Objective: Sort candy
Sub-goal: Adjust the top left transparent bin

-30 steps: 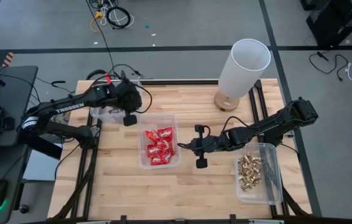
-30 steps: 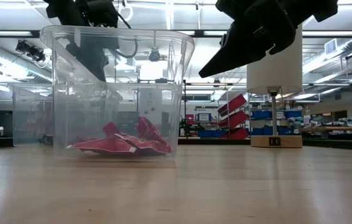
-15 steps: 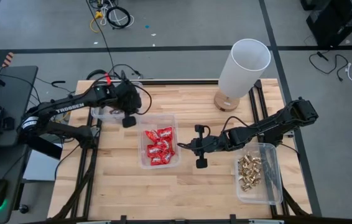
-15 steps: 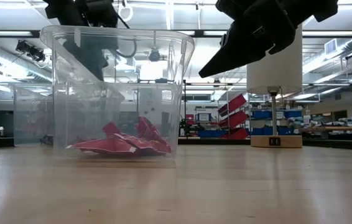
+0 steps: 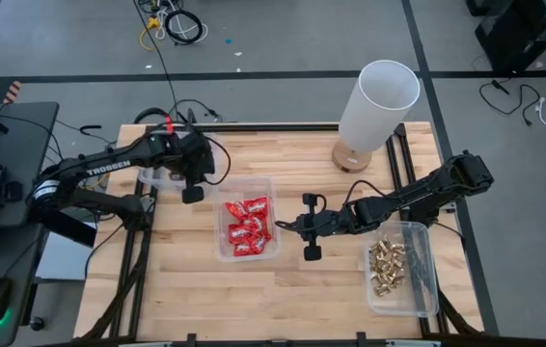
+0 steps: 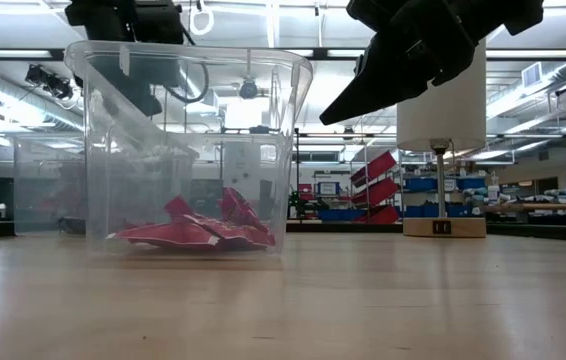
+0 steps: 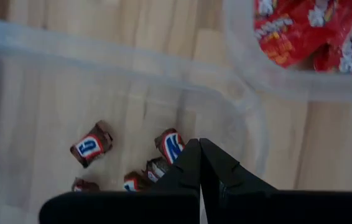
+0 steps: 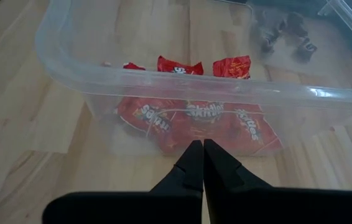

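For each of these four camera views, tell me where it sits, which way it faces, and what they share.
High view: overhead, looking straight down on the table; both arms, left tool, right tool.
Low view: table height, looking level at the red candy bin; arms come in from above.
Left wrist view: over the dark mini bars; shut fingers.
Right wrist view: faces the red packets; shut fingers.
Shared: all four views show the red packets.

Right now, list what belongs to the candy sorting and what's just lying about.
Belongs:
red packets in the middle bin
gold-foil pieces in the right bin
dark mini bars in the left bin

Lying about:
white lamp
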You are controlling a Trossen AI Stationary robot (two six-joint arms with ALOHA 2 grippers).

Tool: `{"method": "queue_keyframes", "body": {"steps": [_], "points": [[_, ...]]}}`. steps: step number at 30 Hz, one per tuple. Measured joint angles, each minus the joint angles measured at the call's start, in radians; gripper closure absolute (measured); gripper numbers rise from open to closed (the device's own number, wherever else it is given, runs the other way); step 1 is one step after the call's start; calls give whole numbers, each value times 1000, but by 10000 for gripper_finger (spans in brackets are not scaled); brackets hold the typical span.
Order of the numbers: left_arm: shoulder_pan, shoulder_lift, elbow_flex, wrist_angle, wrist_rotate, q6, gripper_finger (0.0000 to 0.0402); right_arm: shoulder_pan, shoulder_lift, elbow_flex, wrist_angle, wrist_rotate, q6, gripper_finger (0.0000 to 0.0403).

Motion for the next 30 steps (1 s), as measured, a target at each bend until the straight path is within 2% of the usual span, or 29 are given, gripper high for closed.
{"method": "queue_keyframes", "body": {"steps": [10, 30], "points": [[-82, 0, 0, -24, 78, -56, 402, 0, 0, 0, 0, 0, 0, 403], [-300, 0, 0, -28, 80, -275, 402, 11, 0, 0, -1, -7, 14, 403]]}}
